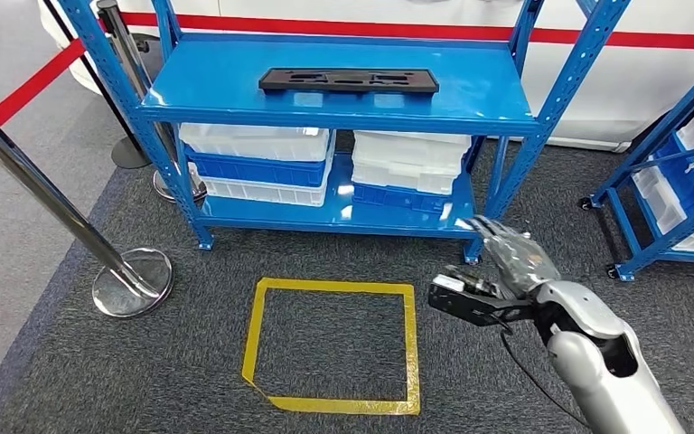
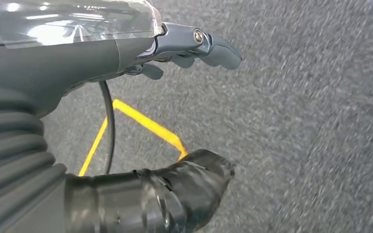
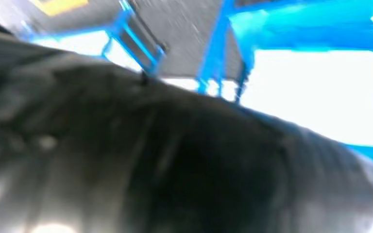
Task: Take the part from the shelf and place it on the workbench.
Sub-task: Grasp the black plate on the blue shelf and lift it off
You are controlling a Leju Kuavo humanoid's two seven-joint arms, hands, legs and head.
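Standing in front of the robot, the blue steel shelf rack [image 1: 497, 90] carries the flat black moulded plastic part [image 1: 348, 80] lying across the middle of its top deck, with stacked white and blue plastic bins [image 1: 257, 163] beneath. High over the grey carpet, well short of the part, the right hand [image 1: 511, 253] carries nothing, fingers seemingly apart. In the wrist view the left hand [image 2: 189, 48] hangs empty, fingers loosely apart. Reaching well probably means bringing both hands level with the deck and meeting the part's ends squarely.
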